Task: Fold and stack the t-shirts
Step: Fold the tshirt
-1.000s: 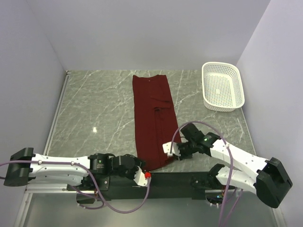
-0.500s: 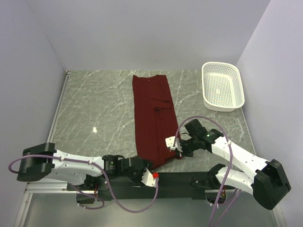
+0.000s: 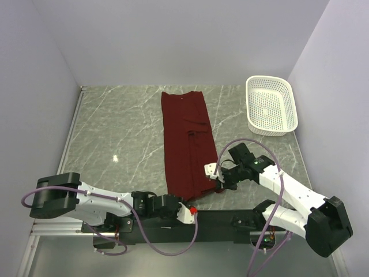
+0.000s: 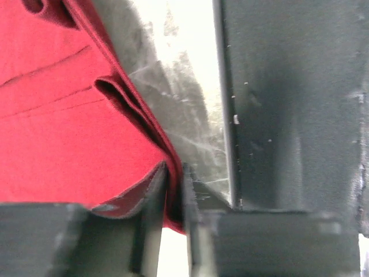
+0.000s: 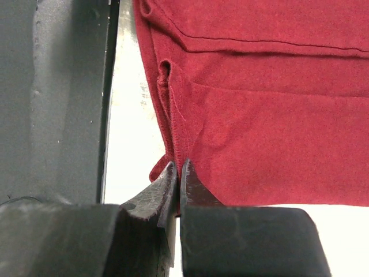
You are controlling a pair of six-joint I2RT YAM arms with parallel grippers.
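Grey marble desk fills the walled cell, with a white basket at its far right corner. The maroon shirt lies in the middle of the desk, already narrowed into a long strip that runs from the far side down to the near edge, well apart from the basket.

Over the last second both arms have shifted at the strip's near end. The left tool has slid rightward along the desk's edge and now sits at the near left corner of the hem. The right tool has crept a little up and to the right, at the hem's right corner.

From the left wrist, the left tool shows its fingers nearly closed, with a thin fold of red cloth pinched between them just above the dark edge rail. From the right wrist, the right tool is pressed together on the cloth's edge, where a small pucker rises.

So both near corners appear gripped, and the lengthwise folds look done. The likely step in hand is the crosswise fold, carrying the hem toward the far end. If either corner slips, the layers could splay open.
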